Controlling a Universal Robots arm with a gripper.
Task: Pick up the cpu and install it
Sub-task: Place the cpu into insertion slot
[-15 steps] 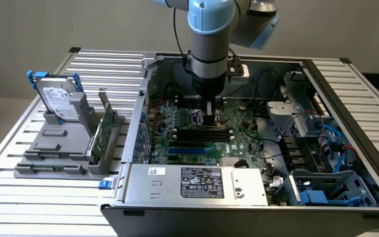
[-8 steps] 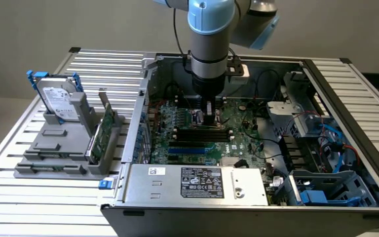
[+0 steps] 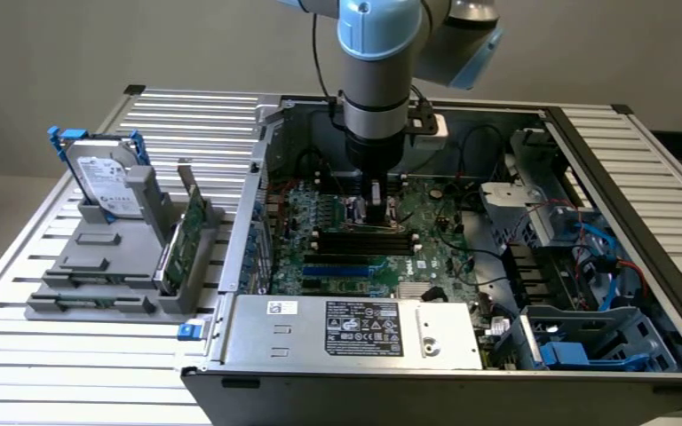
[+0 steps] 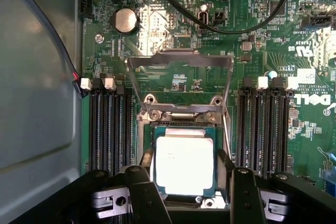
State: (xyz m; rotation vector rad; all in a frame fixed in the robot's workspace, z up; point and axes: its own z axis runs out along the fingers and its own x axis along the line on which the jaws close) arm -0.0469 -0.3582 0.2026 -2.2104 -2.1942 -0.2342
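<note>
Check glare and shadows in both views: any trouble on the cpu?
Wrist view: the cpu lid glares nearly white, its markings faint; the fingers sit dark in front. Exterior view: even, soft light, no hard glare; the arm shades the board below it.

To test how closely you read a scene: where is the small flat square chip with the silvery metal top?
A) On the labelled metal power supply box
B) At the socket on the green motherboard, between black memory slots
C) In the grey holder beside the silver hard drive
B: the wrist view shows the small square silvery chip at the socket of the green motherboard, flanked by black memory slots, with the hinged metal frame swung clear of it.
</note>
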